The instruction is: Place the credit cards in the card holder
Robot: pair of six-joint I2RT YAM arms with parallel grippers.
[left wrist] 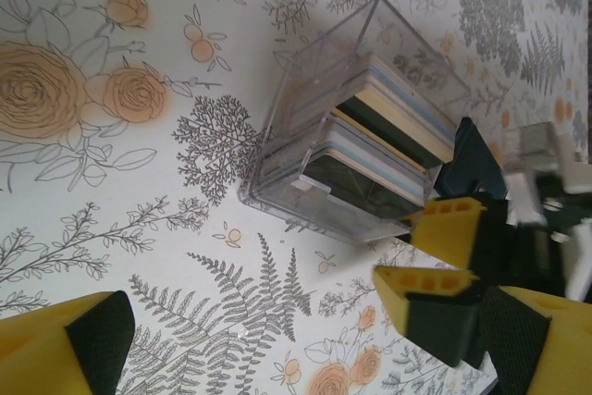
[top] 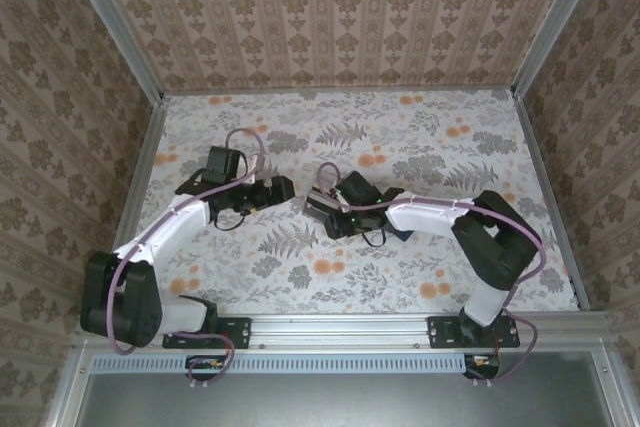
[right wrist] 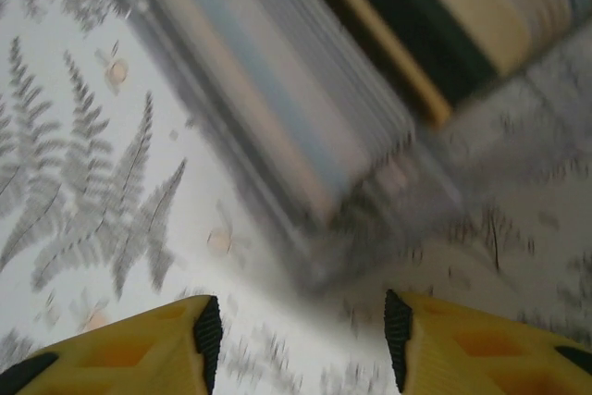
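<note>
A clear plastic card holder (left wrist: 305, 108) stands on the flowered table. Several credit cards (left wrist: 393, 122), whitish, tan and dark, sit in it as edge-on stripes. In the left wrist view my left gripper (left wrist: 305, 358) is open wide just short of the holder, with bare table between its fingers. My right gripper (left wrist: 433, 256) hangs at the holder's right corner, its yellow fingertips (left wrist: 449, 221) apart and holding nothing. The right wrist view is blurred: the card holder (right wrist: 305, 182) and credit cards (right wrist: 416, 25) lie ahead of the open right gripper (right wrist: 296, 339). From above, the left gripper (top: 290, 190) and right gripper (top: 322, 213) face each other mid-table.
The table (top: 420, 137) carries a floral cloth and is walled by patterned panels at the back and both sides. A metal rail (top: 340, 327) with both arm bases runs along the near edge.
</note>
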